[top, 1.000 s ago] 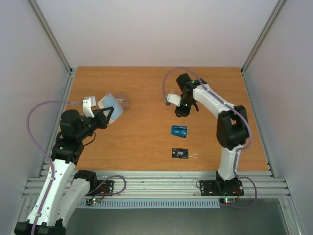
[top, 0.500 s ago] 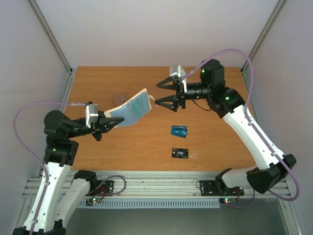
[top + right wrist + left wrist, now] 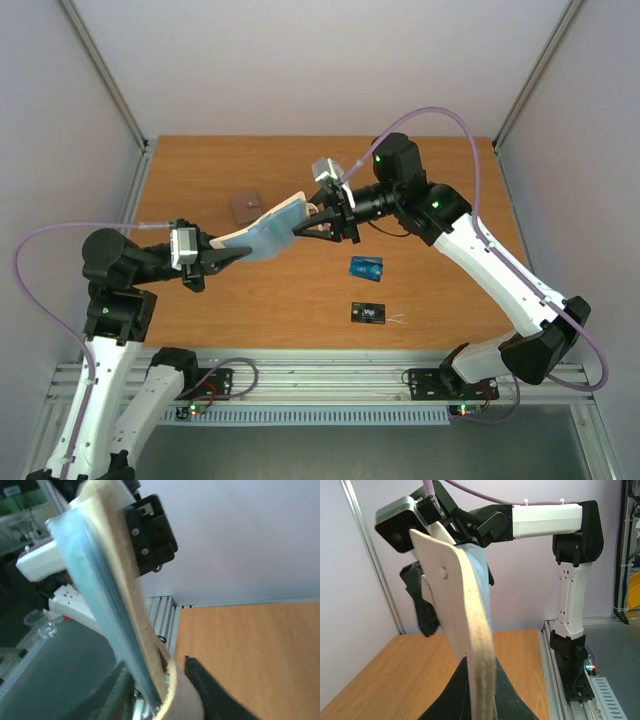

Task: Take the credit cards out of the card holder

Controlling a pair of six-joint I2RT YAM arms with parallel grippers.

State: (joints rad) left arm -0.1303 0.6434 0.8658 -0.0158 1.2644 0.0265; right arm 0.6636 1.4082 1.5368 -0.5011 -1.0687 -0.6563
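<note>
The card holder (image 3: 270,228), pale grey-blue with a beige rim, hangs in the air over the table's middle left, tilted. My left gripper (image 3: 222,253) is shut on its near end, as the left wrist view shows (image 3: 481,672), where the holder (image 3: 465,630) is edge-on. My right gripper (image 3: 322,223) is open, its fingers on either side of the holder's far end (image 3: 110,590); one finger (image 3: 205,692) stands just off the beige rim. A blue card (image 3: 366,267) and a black card (image 3: 368,313) lie on the table. The teal-green card is hidden.
A mauve-brown pouch (image 3: 247,206) lies on the table behind the holder. The wooden table (image 3: 456,171) is walled by white panels and metal posts. Slotted rails (image 3: 320,380) run along the near edge by the arm bases.
My right gripper has moved left and up onto the holder's far end. My left gripper has turned the holder and lifted it.
</note>
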